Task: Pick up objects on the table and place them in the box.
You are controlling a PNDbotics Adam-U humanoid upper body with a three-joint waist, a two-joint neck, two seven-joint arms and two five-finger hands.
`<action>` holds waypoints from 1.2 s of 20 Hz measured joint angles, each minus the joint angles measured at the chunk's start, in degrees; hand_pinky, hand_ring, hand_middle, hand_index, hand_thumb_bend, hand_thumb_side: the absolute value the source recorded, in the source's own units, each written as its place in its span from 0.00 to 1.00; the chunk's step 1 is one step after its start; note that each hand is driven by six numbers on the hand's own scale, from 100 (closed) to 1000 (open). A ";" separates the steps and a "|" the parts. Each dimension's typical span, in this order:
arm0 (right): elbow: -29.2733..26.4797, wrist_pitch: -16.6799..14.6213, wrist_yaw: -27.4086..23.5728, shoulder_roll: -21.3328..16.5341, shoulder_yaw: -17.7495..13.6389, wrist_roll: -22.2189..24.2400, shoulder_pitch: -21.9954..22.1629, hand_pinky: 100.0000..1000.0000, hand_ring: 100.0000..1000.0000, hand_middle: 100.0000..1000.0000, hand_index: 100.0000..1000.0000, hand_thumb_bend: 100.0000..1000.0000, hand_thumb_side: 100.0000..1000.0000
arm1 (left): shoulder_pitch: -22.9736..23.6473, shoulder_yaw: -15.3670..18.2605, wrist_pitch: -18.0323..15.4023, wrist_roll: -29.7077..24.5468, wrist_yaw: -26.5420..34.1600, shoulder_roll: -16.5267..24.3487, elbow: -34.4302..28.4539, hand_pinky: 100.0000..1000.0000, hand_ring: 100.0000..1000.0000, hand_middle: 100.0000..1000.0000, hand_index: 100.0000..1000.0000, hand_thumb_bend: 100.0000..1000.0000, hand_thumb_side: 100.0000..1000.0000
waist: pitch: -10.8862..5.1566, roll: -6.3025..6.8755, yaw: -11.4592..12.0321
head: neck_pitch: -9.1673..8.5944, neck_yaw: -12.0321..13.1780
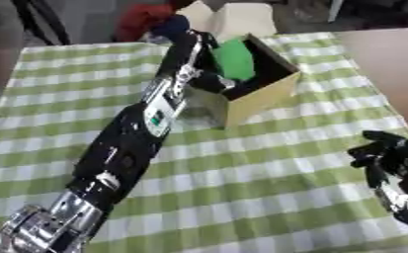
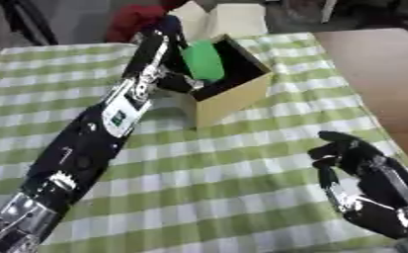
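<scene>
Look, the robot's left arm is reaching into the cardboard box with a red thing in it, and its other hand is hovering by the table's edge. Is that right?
Almost. The thing in the cardboard box is green, not red, as the right eye view shows. The rest holds: the left arm reaches into the box, and the right hand hovers open near the table's edge.

A green-and-white checked cloth (image 1: pixel 267 183) covers the surface, lying askew across the view. At the right edge a bare light-brown tabletop (image 1: pixel 388 64) shows beside the cloth. Beyond the far edge sits a red shape (image 2: pixel 134 20), too blurred to make out.
</scene>
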 measured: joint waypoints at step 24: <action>0.03 -0.36 0.03 -0.02 -1.11 -0.90 0.73 0.67 0.75 0.58 0.86 0.00 0.18 | 14.56 -1.46 -3.67 -3.40 33.93 12.20 -32.60 0.62 0.59 0.55 0.74 0.78 0.20 | -0.56 -0.10 4.14 | -0.34 -2.56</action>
